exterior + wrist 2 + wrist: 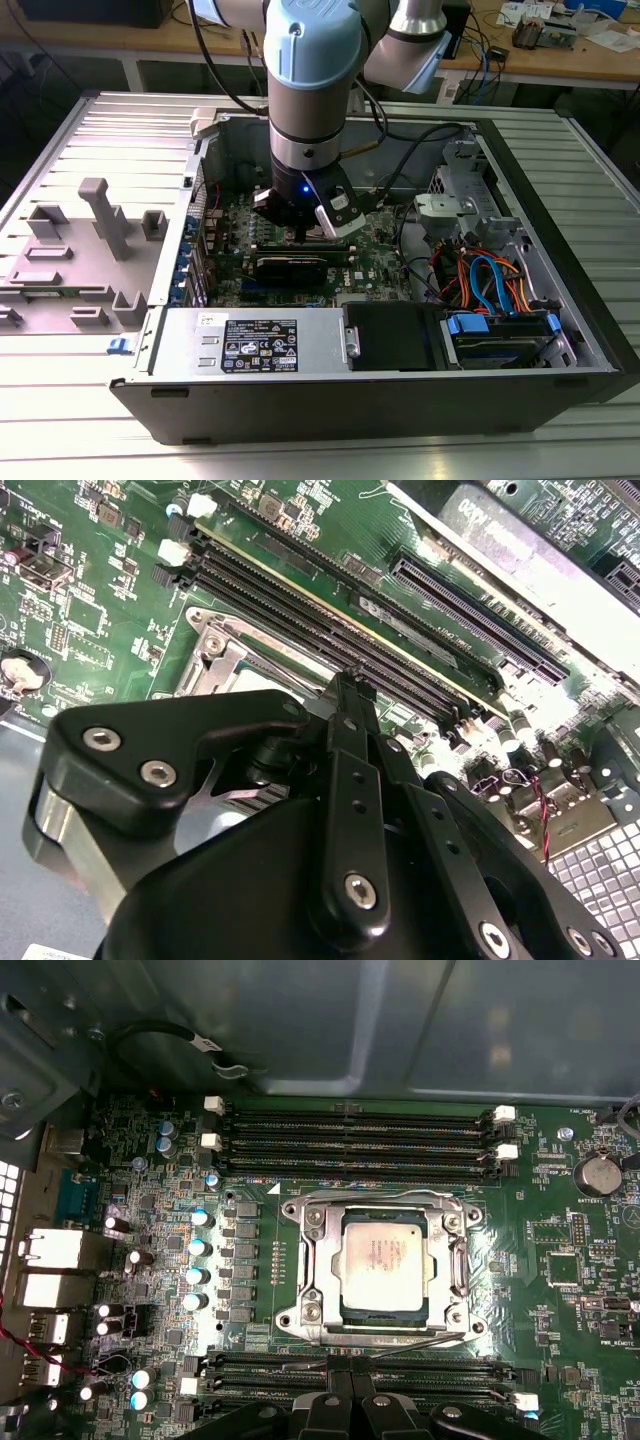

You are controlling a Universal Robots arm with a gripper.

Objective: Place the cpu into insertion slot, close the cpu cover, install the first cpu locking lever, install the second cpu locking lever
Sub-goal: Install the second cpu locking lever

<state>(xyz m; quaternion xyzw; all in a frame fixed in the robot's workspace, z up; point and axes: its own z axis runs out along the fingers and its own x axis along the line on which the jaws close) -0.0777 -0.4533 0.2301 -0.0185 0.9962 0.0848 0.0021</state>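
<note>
1 silver cpu (381, 1259) under closed cpu cover (318, 1260)

The black gripper (345, 695) is seen from behind in the second wrist view, its linkage plates studded with silver screws. Its fingers (350, 715) are brought together into one narrow tip, which is held low over the silvery cpu cover (235, 650); whether contact is made cannot be told. The long black memory slots (320, 615) are laid diagonally just beyond the cover on the green motherboard (90, 600). A shorter black expansion slot (480, 620) is set further off.
</note>
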